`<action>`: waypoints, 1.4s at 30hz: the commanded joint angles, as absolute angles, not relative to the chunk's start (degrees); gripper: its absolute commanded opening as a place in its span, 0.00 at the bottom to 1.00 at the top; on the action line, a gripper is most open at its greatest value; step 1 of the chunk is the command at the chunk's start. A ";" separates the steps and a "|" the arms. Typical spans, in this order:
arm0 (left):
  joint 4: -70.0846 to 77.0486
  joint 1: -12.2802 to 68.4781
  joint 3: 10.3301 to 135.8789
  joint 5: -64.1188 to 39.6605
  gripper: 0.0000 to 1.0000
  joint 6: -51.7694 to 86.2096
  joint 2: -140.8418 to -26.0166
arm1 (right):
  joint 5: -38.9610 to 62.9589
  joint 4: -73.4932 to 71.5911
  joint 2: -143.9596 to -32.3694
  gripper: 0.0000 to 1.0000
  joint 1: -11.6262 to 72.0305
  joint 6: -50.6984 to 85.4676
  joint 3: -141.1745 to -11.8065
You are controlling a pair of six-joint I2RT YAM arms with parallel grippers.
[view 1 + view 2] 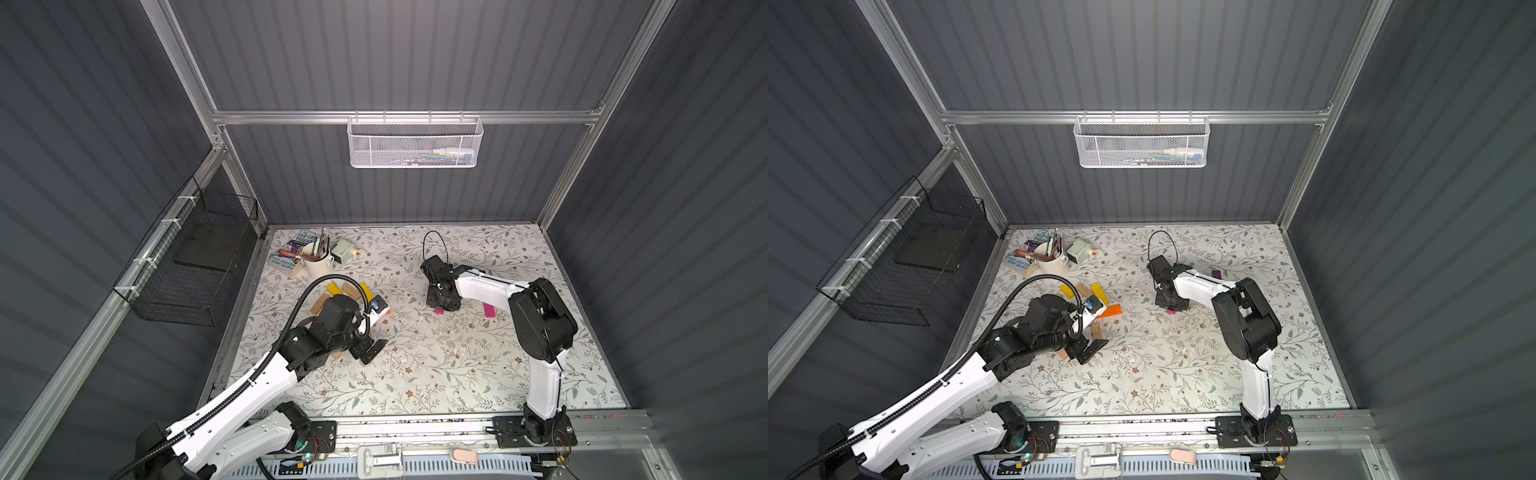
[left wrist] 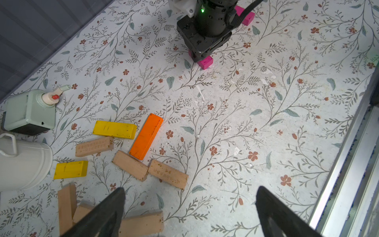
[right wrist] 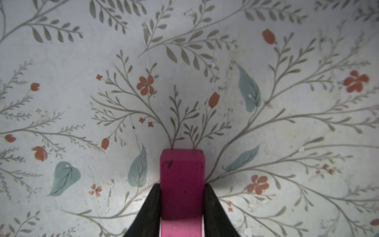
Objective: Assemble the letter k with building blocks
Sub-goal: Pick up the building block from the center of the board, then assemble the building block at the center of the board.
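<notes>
Right wrist view: right gripper (image 3: 182, 187) pinches pink block (image 3: 182, 170) across its width; likely stiff, light, slick. Left gripper (image 2: 190, 189) spread.

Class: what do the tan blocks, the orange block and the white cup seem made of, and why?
Tan rectangular blocks: likely bare wood, matte, with speckles and stamped lettering on some. Orange rectangular block: probably wood under opaque, slightly glossy paint with dark specks. White cylindrical cup: smooth with a faint sheen; metal or plastic, cannot tell.
</notes>
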State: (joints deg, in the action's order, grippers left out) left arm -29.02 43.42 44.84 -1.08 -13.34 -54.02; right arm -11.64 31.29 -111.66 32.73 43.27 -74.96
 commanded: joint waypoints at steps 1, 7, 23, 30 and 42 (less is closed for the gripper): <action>-25.05 43.49 43.29 -2.83 1.00 -15.44 -52.30 | -13.20 29.50 -104.46 0.28 30.64 44.87 -72.25; -14.91 43.45 44.21 -15.25 0.99 -15.62 -54.77 | -14.70 28.15 -93.81 0.27 23.74 44.14 -67.04; -0.46 46.85 55.80 -22.58 1.00 -21.70 -74.07 | -9.65 25.65 -94.66 0.28 0.54 42.72 -67.14; 2.55 46.84 50.34 -21.15 1.00 -21.35 -70.87 | -8.34 26.24 -101.74 0.29 -1.39 44.48 -71.00; -5.09 48.51 47.54 -14.21 1.00 -33.37 -64.88 | -3.83 26.36 -110.42 0.30 -1.95 46.93 -76.45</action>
